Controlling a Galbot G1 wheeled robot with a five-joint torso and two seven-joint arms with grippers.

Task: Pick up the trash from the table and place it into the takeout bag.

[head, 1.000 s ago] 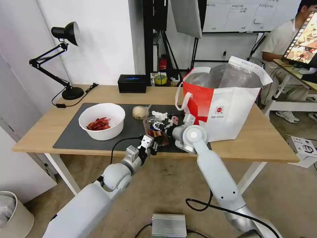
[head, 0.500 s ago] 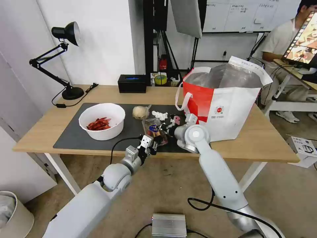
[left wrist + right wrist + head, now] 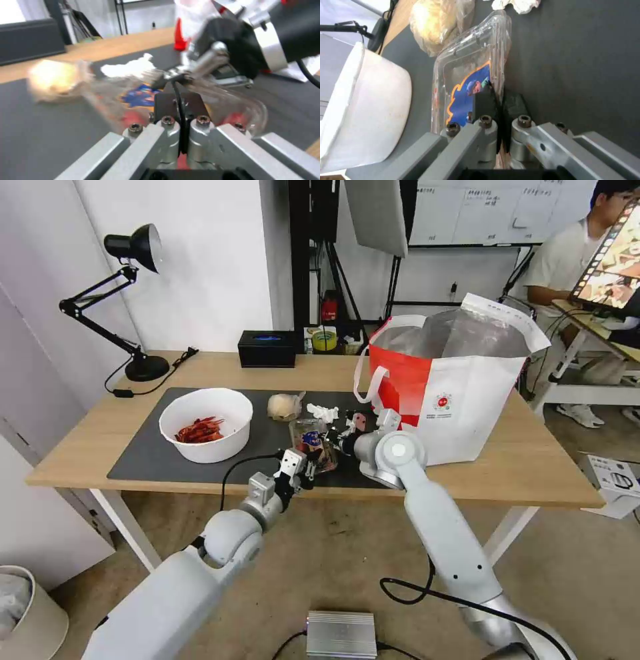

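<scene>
The clear hinged tray (image 3: 312,439) with red bits and a blue label rests on the dark mat (image 3: 147,460), held from one side. My left gripper (image 3: 308,468) is shut on nothing, rising by its near edge (image 3: 178,96). From the bag side, my right gripper (image 3: 339,439) pinches the tray's rim (image 3: 498,97). The white bowl (image 3: 207,423) with red scraps stands on the mat's left half. A balled plastic wrap (image 3: 283,407) and a crumpled tissue (image 3: 323,412) lie just beyond the tray. The takeout bag (image 3: 460,400) stands open on the table (image 3: 533,460) at the right.
A black desk lamp (image 3: 133,300) stands at the table's far left, with its cable trailing on the wood. At the back edge are a black box (image 3: 267,348) and a tape roll (image 3: 325,340). On the floor are a metal box (image 3: 341,633) and a white bin (image 3: 27,613).
The left gripper has risen and moved left, while the right has shifted slightly to the right. The tray lies in about the same place. Bowl, wrap, tissue and bag have not moved.
</scene>
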